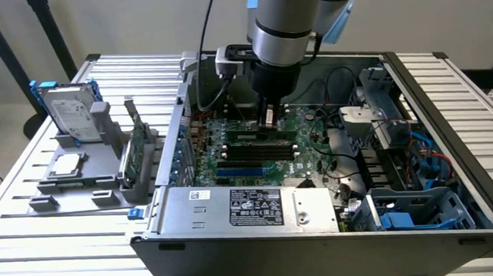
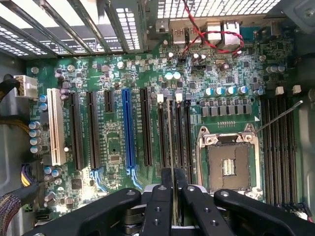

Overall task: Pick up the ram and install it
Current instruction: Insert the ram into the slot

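The open computer case (image 1: 320, 251) lies on a slatted table (image 1: 50, 249), its walls fencing the motherboard (image 2: 113, 147) on all sides. The arm comes straight down through the open top. A power supply (image 1: 250, 207) fills the near edge and a drive cage (image 1: 411, 208) crowds the exterior view's right.

The hand (image 2: 173, 172) is clamped together on the one ram (image 2: 171, 142). The stick is seen edge-on between the fingers (image 2: 160, 201), standing upright over the bank of memory slots just beside the single processor socket (image 2: 229, 160).

One blue slot (image 2: 129, 128) and one white slot (image 2: 55, 128) lie further off. Red wires (image 2: 197, 34) loop near the rear ports.

Outside the case, a grey holder (image 1: 72, 185) carries one hard drive (image 1: 69, 106), one expansion card (image 1: 133, 150) and one processor chip (image 1: 65, 163).
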`<state>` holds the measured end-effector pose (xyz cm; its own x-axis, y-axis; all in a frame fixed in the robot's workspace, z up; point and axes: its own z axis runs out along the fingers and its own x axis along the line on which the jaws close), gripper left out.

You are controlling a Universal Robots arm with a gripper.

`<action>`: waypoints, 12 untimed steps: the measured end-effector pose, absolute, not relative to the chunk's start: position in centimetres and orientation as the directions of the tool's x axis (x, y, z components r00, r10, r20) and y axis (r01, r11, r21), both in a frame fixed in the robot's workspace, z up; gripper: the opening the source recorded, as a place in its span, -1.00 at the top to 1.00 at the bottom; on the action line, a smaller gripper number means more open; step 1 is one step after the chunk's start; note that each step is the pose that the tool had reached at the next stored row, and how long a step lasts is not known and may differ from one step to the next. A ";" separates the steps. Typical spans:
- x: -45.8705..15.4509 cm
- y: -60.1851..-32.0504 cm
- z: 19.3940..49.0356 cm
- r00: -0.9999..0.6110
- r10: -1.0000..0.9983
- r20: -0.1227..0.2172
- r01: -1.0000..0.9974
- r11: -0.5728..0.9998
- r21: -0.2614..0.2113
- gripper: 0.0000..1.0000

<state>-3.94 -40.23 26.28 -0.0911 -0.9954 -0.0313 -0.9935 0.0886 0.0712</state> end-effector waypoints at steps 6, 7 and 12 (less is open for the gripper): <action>-3.9 -40.4 25.5 -0.087 -0.996 -0.032 -0.994 0.085 0.064 0.72; -3.9 -40.4 25.3 -0.087 -0.996 -0.032 -0.994 0.085 0.063 0.72; -4.1 -40.4 24.5 -0.087 -0.996 -0.032 -0.995 0.085 0.057 0.72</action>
<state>-4.06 -40.40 24.48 -0.0869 -0.9957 -0.0320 -0.9948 0.0850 0.0568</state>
